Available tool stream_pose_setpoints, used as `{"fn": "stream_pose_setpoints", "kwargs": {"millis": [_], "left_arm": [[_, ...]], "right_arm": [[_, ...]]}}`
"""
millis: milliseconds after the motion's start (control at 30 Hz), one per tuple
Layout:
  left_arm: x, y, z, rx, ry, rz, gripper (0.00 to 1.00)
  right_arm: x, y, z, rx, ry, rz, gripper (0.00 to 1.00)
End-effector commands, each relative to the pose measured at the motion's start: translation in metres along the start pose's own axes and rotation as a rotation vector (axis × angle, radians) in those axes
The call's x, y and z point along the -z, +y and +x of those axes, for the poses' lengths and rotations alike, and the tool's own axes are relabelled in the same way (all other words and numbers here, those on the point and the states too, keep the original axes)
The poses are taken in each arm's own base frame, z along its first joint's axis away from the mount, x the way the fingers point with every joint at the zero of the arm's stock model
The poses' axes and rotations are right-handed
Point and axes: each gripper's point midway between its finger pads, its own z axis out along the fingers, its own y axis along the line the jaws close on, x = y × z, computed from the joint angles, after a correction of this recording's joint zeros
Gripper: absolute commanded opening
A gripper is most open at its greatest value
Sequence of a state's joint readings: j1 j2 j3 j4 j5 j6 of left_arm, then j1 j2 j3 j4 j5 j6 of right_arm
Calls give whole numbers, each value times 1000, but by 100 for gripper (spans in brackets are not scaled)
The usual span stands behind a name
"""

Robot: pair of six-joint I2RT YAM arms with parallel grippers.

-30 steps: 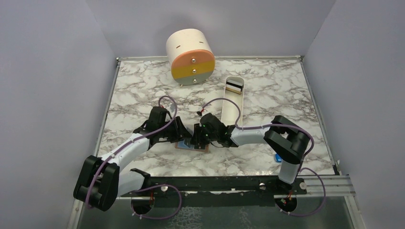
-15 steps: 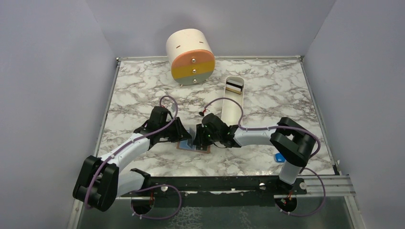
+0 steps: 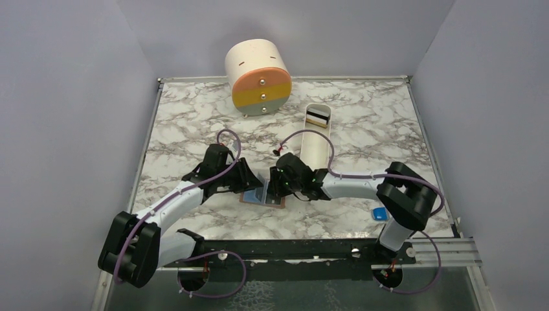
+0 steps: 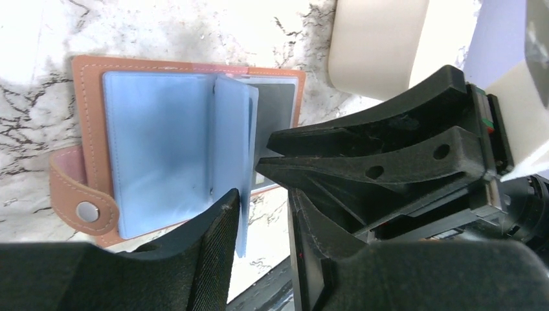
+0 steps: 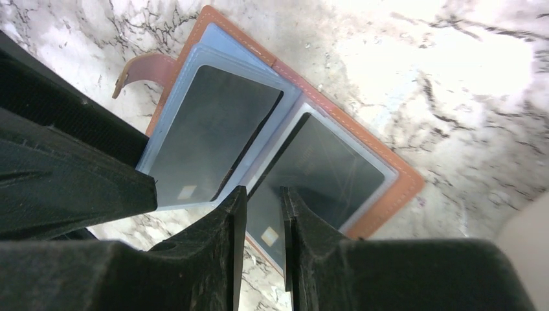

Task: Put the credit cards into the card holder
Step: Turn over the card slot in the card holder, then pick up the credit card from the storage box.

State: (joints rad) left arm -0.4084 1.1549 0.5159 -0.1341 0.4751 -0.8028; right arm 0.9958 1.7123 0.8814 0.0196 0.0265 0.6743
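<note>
Marble table point(image 3: 194, 116), holder point(image 3: 259, 197) open at lower centre; left gripper point(image 4: 262, 199), jaws apart, props a blue leaf point(image 4: 233, 142); right gripper point(image 5: 262, 193), nearly together, draws back empty from the holder; next, fetch a card

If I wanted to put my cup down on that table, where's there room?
Bare marble tabletop left of the round drawer box and right of the white tray. Crowded mid-table: the left pincer and right pincer meet over the card holder.
</note>
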Motion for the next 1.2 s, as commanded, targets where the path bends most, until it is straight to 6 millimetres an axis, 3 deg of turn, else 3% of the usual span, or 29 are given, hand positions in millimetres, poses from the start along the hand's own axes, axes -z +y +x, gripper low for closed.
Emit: {"fn": "stream_pose_setpoints", "kwargs": {"millis": [0,167,367,500,567,767,933,1033,1167], "left_arm": [[2,-26,-8,-14,-20,95,36],[0,-34,-5,-16,-13,123,37],[-11,-39,4,-22,-2,140,40],[-19,-36,9,-18,22,136,47],[-18,-37,6,-35,15,135,51],[-11,-37,-4,-117,-2,70,65],[3,-39,-18,-190,-51,11,99],[12,-41,-26,-236,-77,-23,99],[25,-41,-36,-290,-118,-72,99]], "right_arm": [[21,-2,-26,70,-84,57,26],[51,-3,-56,134,-164,104,26],[90,-10,-105,304,-287,187,26],[104,-20,-137,407,-335,247,26],[106,-28,-151,444,-343,285,31],[106,-83,-194,472,-325,358,34],[101,-136,-223,582,-290,471,43],[93,-172,-234,609,-220,531,46],[81,-197,-244,673,-191,551,53]]}}
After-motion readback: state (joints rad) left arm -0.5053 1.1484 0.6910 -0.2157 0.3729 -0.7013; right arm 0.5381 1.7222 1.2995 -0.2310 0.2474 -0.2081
